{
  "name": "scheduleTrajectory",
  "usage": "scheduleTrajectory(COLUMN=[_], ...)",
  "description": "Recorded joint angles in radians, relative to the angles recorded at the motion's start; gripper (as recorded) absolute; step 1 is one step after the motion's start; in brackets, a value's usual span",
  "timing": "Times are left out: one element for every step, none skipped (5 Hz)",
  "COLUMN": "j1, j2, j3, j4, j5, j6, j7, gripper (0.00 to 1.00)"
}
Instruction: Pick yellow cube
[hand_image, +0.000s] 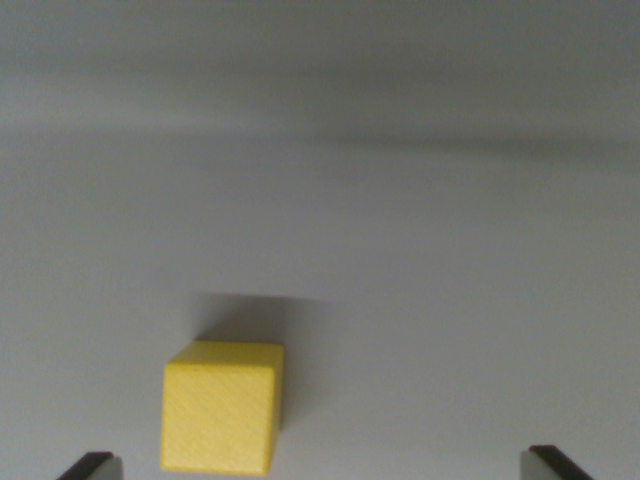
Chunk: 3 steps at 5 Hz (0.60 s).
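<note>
**Cube low in view, hand spread wide**

The wrist view looks down on a plain pale grey bench (400, 220). The cube (221, 407) sits on it near the bottom edge, towards the wrist view's left. It is yellow, with a faint wood grain running slantwise over its faces. Its top face and two sides show, and its lowest edge stops just short of the bottom of the picture. A soft shadow lies on the bench just behind it, towards the top of the picture, and a thinner one runs along its right side.

The hand (325, 468) is spread wide. Only the two dark fingertips (88, 466) poke in at the bottom corners, one at the wrist view's left and the other at the right. The cube lies between them but not centred: it is near the left tip, apart from it with a strip of bench showing between, and well apart from the right one. Neither tip touches the cube.

No brand, label or writing shows on the cube, the bench or the fingertips. The far part of the bench is blurred into grey bands.
</note>
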<state>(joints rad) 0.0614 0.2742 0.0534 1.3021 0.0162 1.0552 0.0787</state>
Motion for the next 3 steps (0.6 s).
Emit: scheduleTrajectory(j1=[0.0070, 0.0070, 0.0137], j2=[0.030, 0.030, 0.058], j3=[0.007, 0.007, 0.014], j4=[-0.021, -0.021, -0.042], j5=[0.0000, 0.0000, 0.0001], j6=[-0.046, -0.046, -0.090], j7=[0.012, 0.012, 0.023], gripper=[0.00, 0.00, 0.00])
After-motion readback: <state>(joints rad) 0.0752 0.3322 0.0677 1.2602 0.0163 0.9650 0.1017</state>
